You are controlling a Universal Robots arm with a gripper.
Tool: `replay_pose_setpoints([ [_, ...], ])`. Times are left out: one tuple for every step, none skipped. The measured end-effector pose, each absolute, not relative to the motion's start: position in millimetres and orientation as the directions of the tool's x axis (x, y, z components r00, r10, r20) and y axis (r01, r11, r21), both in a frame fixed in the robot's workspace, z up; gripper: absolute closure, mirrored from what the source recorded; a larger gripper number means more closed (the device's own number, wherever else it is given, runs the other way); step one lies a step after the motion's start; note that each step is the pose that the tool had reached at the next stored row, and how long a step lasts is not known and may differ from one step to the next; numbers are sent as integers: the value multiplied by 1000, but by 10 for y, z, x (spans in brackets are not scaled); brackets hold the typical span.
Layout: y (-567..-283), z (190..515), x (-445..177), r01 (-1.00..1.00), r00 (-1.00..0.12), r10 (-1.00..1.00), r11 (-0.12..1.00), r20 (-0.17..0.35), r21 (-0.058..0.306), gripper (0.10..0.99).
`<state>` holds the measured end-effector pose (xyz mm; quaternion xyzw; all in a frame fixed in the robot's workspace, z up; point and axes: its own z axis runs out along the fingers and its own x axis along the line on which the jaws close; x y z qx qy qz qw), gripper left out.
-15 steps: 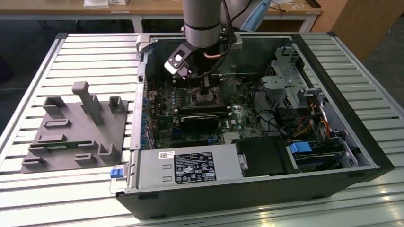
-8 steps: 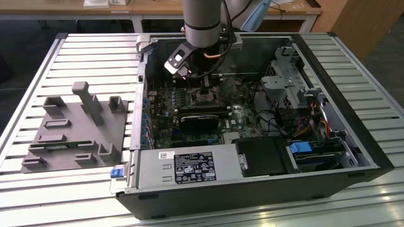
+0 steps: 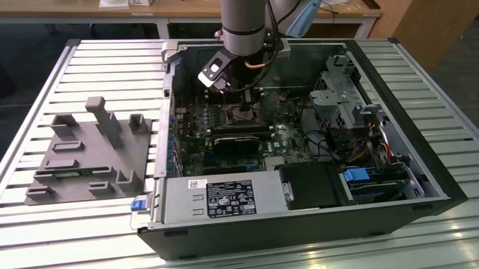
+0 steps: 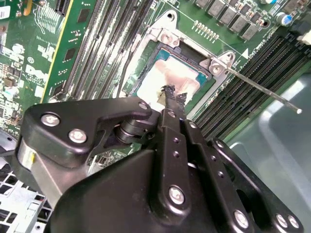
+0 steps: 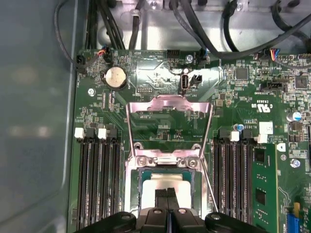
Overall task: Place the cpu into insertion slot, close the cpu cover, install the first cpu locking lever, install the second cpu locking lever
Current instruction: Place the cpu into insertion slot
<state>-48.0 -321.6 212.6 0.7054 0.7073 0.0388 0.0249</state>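
The cpu (image 5: 167, 180), a pale silvery square, lies flat in the insertion slot (image 5: 132, 187) on the green board; the second wrist view also shows the cpu (image 4: 167, 77). The cpu cover (image 5: 167, 104), a thin metal frame with a square window, stands swung open behind the slot. My gripper (image 5: 167, 195) hangs right over the cpu with its black fingertips (image 4: 174, 97) pressed together and nothing between them. A thin locking lever (image 4: 265, 91) sticks out unlatched beside the slot. In the exterior view my gripper (image 3: 245, 103) reaches into the open computer case.
Long black memory slots (image 5: 99, 184) flank the socket on both sides. A memory module sits in a slot close to the socket. Cables (image 5: 204, 24) run along the case wall. A grey fixture (image 3: 90, 151) lies on the slatted table at the exterior view's left.
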Motion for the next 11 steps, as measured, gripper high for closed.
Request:
replay_pose_setpoints([
  [-3216, 2137, -480, 996, -4, 1000, 2, 20, 90, 984],
  [-3216, 2154, -479, 996, -4, 1000, 2, 20, 90, 984],
  [-3216, 2172, -480, 996, -4, 1000, 2, 20, 90, 984],
  [-3216, 2192, -479, 996, -4, 1000, 2, 20, 90, 984],
  [-3216, 2212, -479, 996, -4, 1000, 2, 19, 90, 984],
  [-3216, 2233, -479, 996, -4, 1000, 2, 19, 91, 984],
  [-3216, 2255, -479, 996, -4, 1000, 2, 19, 91, 984],
  [-3216, 2276, -479, 996, -4, 1000, 2, 19, 91, 984],
  [-3216, 2297, -479, 996, -4, 1000, 2, 19, 91, 984],
  [-3216, 2319, -480, 996, -4, 1000, 2, 19, 91, 984],
  [-3216, 2342, -479, 996, -4, 1000, 2, 19, 91, 984],
])
